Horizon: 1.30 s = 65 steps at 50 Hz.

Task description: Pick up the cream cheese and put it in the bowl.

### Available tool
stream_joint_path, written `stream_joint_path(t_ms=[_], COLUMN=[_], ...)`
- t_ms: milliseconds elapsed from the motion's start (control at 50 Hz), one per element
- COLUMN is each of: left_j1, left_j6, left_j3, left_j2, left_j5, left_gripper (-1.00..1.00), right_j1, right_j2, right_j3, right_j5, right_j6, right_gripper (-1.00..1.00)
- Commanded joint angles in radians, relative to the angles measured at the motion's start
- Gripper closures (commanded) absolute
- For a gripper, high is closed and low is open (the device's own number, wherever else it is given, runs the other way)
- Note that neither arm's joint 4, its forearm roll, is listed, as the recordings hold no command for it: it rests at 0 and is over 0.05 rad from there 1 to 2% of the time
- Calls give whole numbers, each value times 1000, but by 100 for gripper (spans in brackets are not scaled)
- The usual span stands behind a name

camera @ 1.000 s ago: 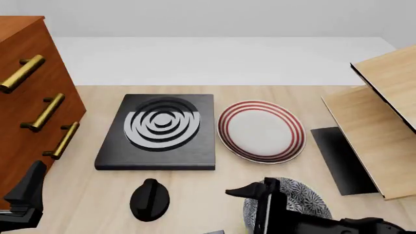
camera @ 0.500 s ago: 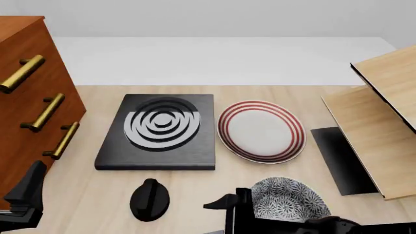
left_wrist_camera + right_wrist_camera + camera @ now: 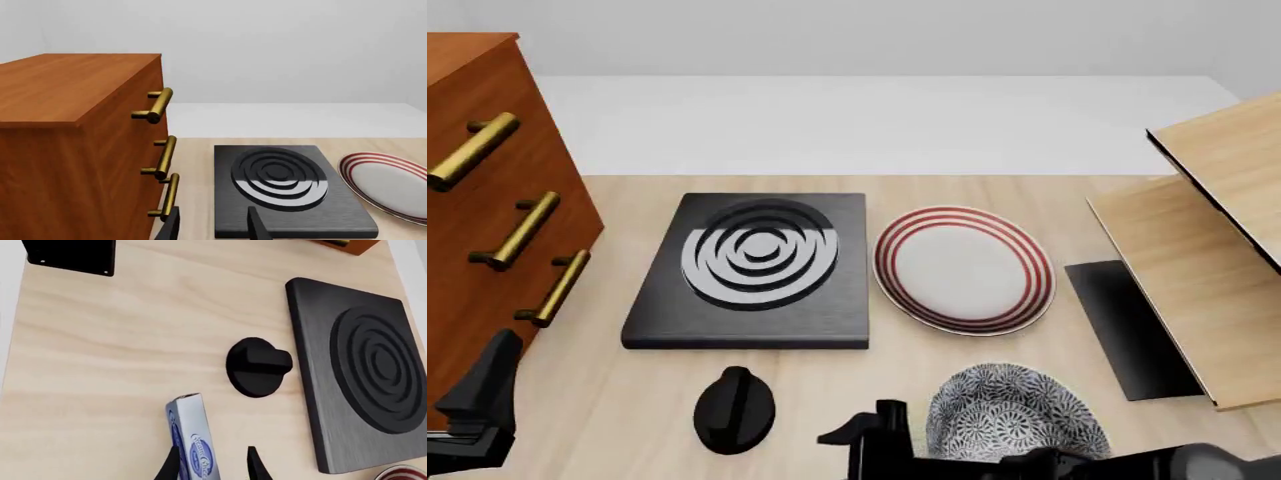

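Pale wood tabletop fills the scene, and over the last second the right gripper [image 3: 208,462] has slid leftward along the lower edge of the front view, off the bowl [image 3: 1018,415], so its open jaws now straddle the cream cheese [image 3: 189,440] at lower centre of the right wrist view. I judge a grasp comes next. A black knob [image 3: 259,366] sits near the carton and the black burner slab [image 3: 751,270] beyond, neither blocking; the left gripper [image 3: 211,227] idles open by the drawers [image 3: 80,150].

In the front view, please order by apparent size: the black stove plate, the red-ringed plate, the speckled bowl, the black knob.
1. Black stove plate
2. Red-ringed plate
3. Speckled bowl, cut off by the frame edge and nearer the camera, so second and third places are uncertain
4. Black knob
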Motion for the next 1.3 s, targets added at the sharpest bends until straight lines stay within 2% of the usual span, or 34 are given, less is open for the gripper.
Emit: stream_joint_path(t_ms=[20,640,660,920,1080,1300], left_j1=[0,0,0,0,0,0], left_j6=[0,0,0,0,0,0], left_j3=[0,0,0,0,0,0], left_j2=[0,0,0,0,0,0], left_j5=[0,0,0,0,0,0], left_gripper=[-100,-100,-100,-100,-100,-100], right_j1=[2,24,22,16,-21,-58], right_j2=[67,190,189,137,-23,-192], right_j3=[-25,-47,-47,-37,-11,6], right_j5=[-25,-88,-88,-66,-11,64], right_j6=[16,63,61,40,13,7], right_gripper=[-100,-100,100,100,100,100])
